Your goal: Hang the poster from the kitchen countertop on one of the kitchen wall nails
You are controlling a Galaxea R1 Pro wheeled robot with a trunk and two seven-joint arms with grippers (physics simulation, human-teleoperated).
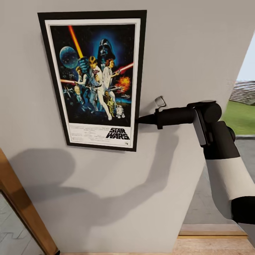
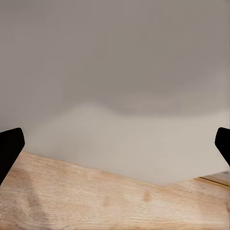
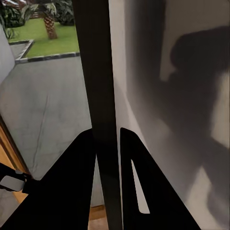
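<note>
Right gripper (image 1: 139, 119) clamped on the right edge of the poster (image 1: 95, 79), low on the frame, just above its bottom right corner. Seen along the fingers (image 3: 72, 191) in the right wrist view: two black fingers pressed to either side of the thin black frame edge (image 3: 98, 96), which runs straight up between them. Poster flat against a pale grey wall (image 1: 177, 53), portrait way up, tilted slightly (top leaning toward the left of the head view), black frame, white border, dark blue artwork and a black title at the foot. Black forearm stretched out level from the right, bending at a black and white elbow (image 1: 223, 170) lower down. Arm's shadow (image 1: 106, 191) cast broad across the wall below the poster. Wooden door frame (image 1: 24, 209) at lower left, wooden floor (image 1: 209, 244) at lower right, grass and paving beyond the wall's right edge. Left gripper (image 2: 115, 143) spread wide, fingertips (image 2: 9, 148) at the far sides of the left wrist view, holding nothing, facing wall and wooden floor (image 2: 96, 201).
</note>
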